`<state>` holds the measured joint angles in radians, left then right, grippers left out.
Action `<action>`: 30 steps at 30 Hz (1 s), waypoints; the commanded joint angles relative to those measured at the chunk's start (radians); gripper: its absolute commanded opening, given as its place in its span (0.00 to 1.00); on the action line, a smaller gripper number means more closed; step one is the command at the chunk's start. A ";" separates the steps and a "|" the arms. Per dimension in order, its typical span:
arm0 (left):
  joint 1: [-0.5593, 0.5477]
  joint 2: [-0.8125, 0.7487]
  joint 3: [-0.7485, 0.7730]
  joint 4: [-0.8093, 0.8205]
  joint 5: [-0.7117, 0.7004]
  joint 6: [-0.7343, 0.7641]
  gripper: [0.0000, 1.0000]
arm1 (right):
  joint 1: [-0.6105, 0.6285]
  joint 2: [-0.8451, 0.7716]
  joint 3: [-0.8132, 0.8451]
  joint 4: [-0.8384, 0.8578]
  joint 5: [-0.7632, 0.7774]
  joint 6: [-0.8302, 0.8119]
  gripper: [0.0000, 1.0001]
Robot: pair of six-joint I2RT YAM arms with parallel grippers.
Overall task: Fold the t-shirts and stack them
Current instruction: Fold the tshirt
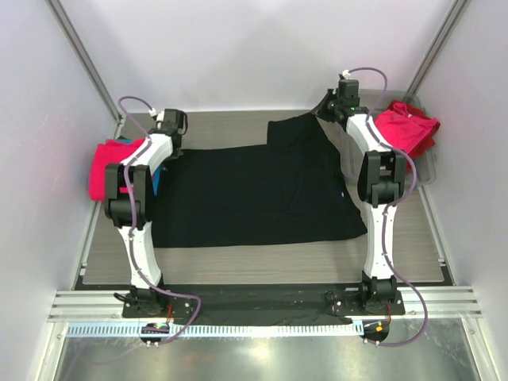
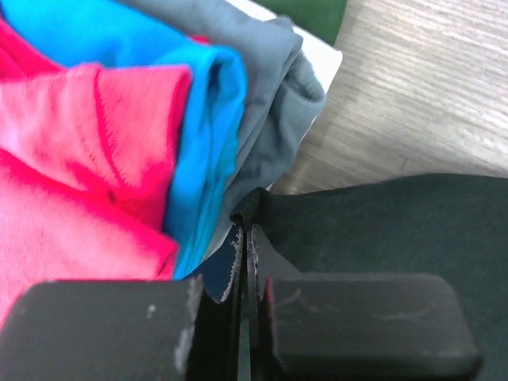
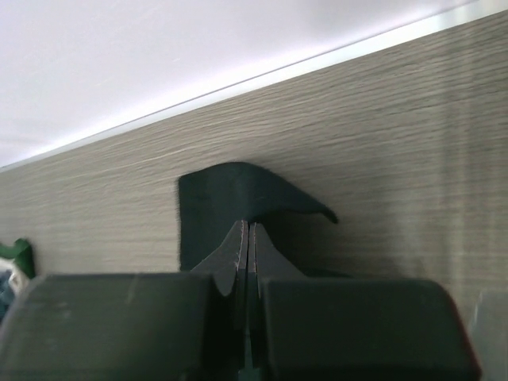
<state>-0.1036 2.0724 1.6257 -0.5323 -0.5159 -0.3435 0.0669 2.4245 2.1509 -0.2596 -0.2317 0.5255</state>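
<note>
At the far left edge of the bench (image 1: pixel 278 258) sits a bundle of cloth: a pink shirt (image 1: pixel 101 168) with a teal-blue shirt (image 2: pixel 202 119) tucked against it and a grey garment (image 2: pixel 274 95) on the right side of that. Just beside the bundle, the left hand (image 2: pixel 245 232) has its fingers pressed together on the left edge of the black t-shirt (image 1: pixel 254 198), a thin fold of the dark cloth pinched between the tips.

The black t-shirt lies spread across the middle of the bench, mostly flat, reaching from the left arm to the right arm. Its far right part rises to the right hand (image 3: pixel 248 232), which is clamped tight on a corner of it, a small peak of black cloth standing out beyond the fingertips, lifted off the bench. At the far right, a heap of pink-red shirts (image 1: pixel 409 127) rests in a clear tray (image 1: pixel 429 171).
</note>
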 commanded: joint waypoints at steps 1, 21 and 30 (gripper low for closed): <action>0.034 -0.106 -0.076 0.133 0.086 -0.023 0.00 | -0.009 -0.168 -0.058 0.048 -0.044 -0.024 0.01; 0.047 -0.299 -0.366 0.518 0.269 0.080 0.00 | -0.016 -0.585 -0.620 0.146 -0.095 -0.035 0.01; 0.071 -0.370 -0.484 0.615 0.327 0.110 0.00 | -0.016 -0.757 -0.802 0.148 -0.063 -0.039 0.01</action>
<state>-0.0532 1.7718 1.1797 -0.0185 -0.2031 -0.2520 0.0547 1.7657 1.3758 -0.1631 -0.3058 0.4957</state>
